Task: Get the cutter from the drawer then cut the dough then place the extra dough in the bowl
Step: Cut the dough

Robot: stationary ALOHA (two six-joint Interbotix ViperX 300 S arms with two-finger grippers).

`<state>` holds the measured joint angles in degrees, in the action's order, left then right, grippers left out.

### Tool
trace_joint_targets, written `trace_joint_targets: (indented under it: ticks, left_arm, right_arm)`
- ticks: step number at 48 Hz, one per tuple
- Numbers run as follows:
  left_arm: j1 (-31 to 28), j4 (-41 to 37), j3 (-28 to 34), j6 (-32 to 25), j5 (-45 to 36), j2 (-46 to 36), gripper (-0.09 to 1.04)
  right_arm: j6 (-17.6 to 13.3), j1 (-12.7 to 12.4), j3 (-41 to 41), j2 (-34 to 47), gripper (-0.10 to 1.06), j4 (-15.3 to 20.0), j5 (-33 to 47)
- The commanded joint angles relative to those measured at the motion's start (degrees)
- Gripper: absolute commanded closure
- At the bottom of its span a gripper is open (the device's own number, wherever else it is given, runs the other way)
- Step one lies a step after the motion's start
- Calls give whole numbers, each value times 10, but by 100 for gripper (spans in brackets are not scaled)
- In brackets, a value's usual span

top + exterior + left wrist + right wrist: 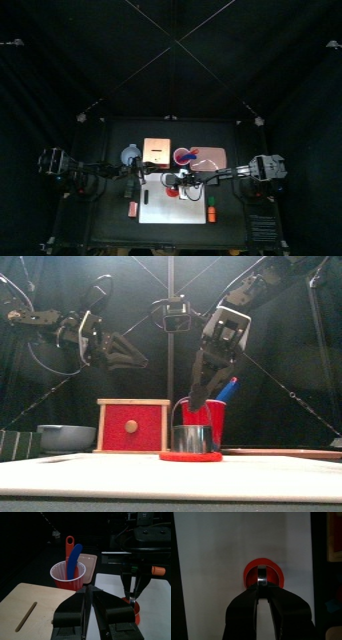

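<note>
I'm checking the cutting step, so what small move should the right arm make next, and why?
Probably press the cutter straight down. The right gripper is shut on its wire handle, and the cutter stands centred on the red dough on the white board, with dough showing all round it. The left gripper is raised clear of it.

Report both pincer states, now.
Left pincer: closed, empty.
Right pincer: closed on the cutter, which stands on the dough.
</note>
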<state>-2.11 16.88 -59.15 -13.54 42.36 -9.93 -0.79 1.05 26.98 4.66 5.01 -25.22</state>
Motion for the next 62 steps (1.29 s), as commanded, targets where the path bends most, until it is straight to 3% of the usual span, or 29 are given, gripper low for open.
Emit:
trace_joint_targets:
  ticks: [1, 6, 16, 23, 28, 37, 47, 55, 62]
  left_arm:
    - [1, 4, 9, 1, 3, -2, 38]
    - [1, 11, 10, 1, 3, -2, 39]
    - [5, 12, 11, 1, 3, 2, 38]
    - [13, 11, 11, 1, 4, 23, 38]
    - [30, 11, 24, 0, 7, 33, 37]
    - [59, 11, 47, 0, 8, 63, 35]
    - [88, 11, 77, 4, 13, 104, 22]
    - [116, 20, 103, 7, 47, 150, 12]
    - [126, 33, 118, 21, 59, 195, 10]
  right_arm:
    - [0, 0, -2, -15, 32, -2, 13]
    - [0, 0, 4, -21, 26, -4, 14]
    - [2, -3, 24, -55, 25, -27, 20]
    - [2, -3, 66, -101, 25, -54, 79]
    - [5, -4, 114, -132, 25, -63, 151]
    - [5, -6, 223, -174, 25, -108, 348]
    - [16, -24, 304, -174, 25, -131, 529]
    - [11, -33, 350, -150, 25, -130, 658]
    - [10, -33, 354, -113, 25, -125, 704]
